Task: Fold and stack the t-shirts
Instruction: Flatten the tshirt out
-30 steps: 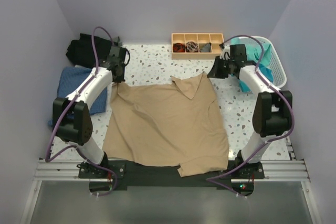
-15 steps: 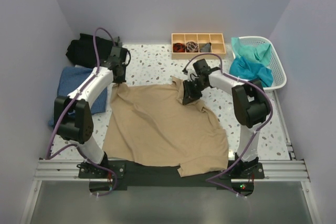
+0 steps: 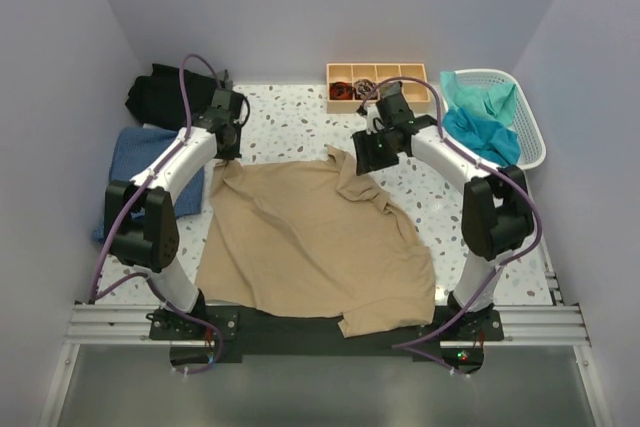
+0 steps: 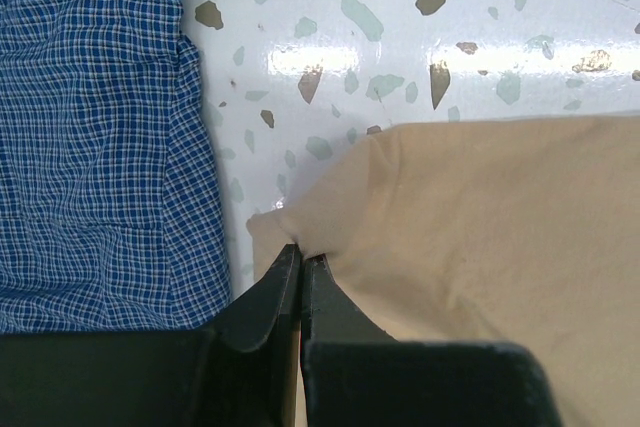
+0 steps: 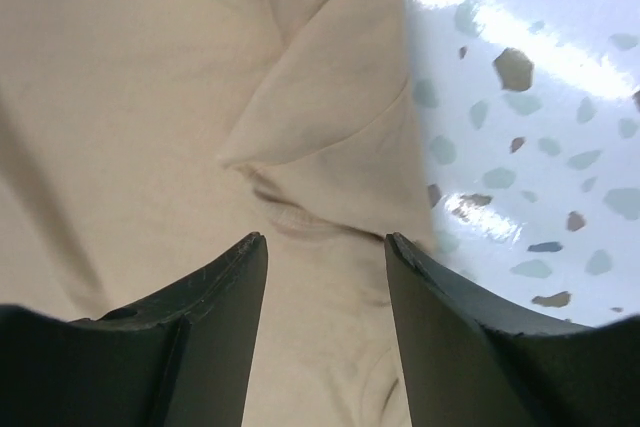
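Note:
A large tan t-shirt (image 3: 310,237) lies spread over the middle of the table. Its far right corner is folded inward into a crumpled flap (image 3: 358,179). My left gripper (image 3: 229,150) is shut on the shirt's far left corner. The left wrist view shows that gripper (image 4: 301,255) pinching the tan cloth (image 4: 470,217). My right gripper (image 3: 372,153) hovers open just above the folded flap, holding nothing. Through the right wrist camera, the right gripper (image 5: 326,239) has tan folds (image 5: 330,147) between its spread fingers. A blue checked shirt (image 3: 150,162) (image 4: 90,137) and a black one (image 3: 160,92) lie at the left.
A wooden compartment tray (image 3: 378,97) stands at the back centre. At the back right, a white laundry basket (image 3: 535,142) holds teal shirts (image 3: 480,127). Speckled tabletop (image 3: 290,117) shows behind the tan shirt and along its right side (image 5: 540,127).
My right gripper carried the shirt's far right corner leftward and inward, then opened, let it go and drew back a little. The left gripper stayed put, still shut on its corner.

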